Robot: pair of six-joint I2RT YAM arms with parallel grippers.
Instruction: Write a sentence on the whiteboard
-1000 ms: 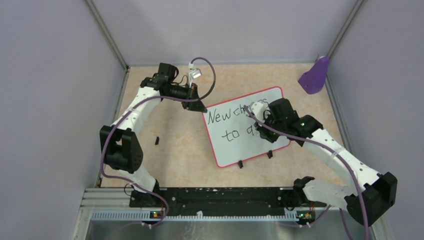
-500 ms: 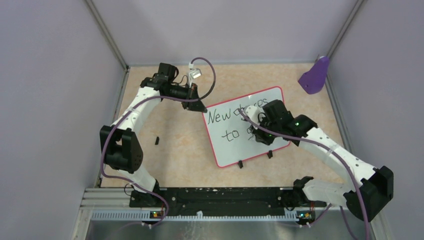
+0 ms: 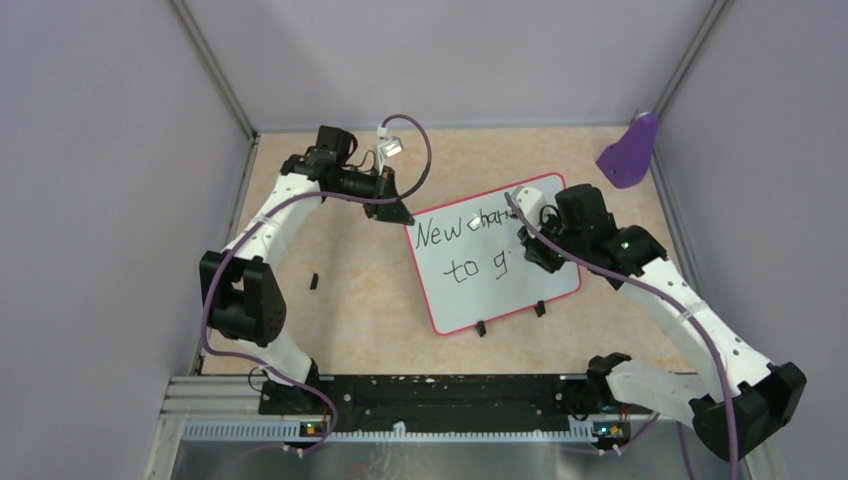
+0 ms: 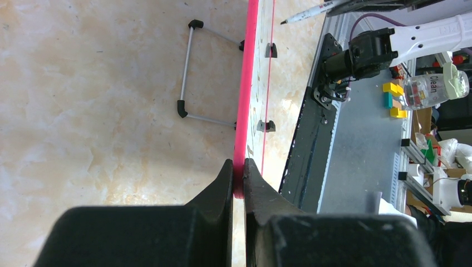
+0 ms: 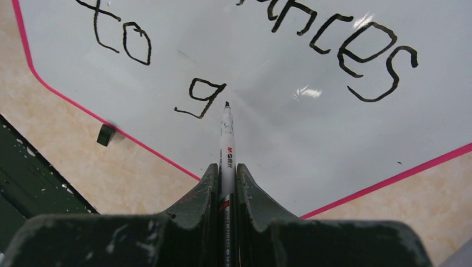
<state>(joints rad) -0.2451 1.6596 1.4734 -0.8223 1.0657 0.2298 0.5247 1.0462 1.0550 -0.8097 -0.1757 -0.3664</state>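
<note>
The whiteboard is placed right of centre on the table, its far-left corner rim pinched by the shut jaws of the left gripper. The marker is clamped in the right gripper, tip just right of the "g" ending the sentence. The next letter is best started lightly on that baseline, with the corner hold kept firm.
</note>
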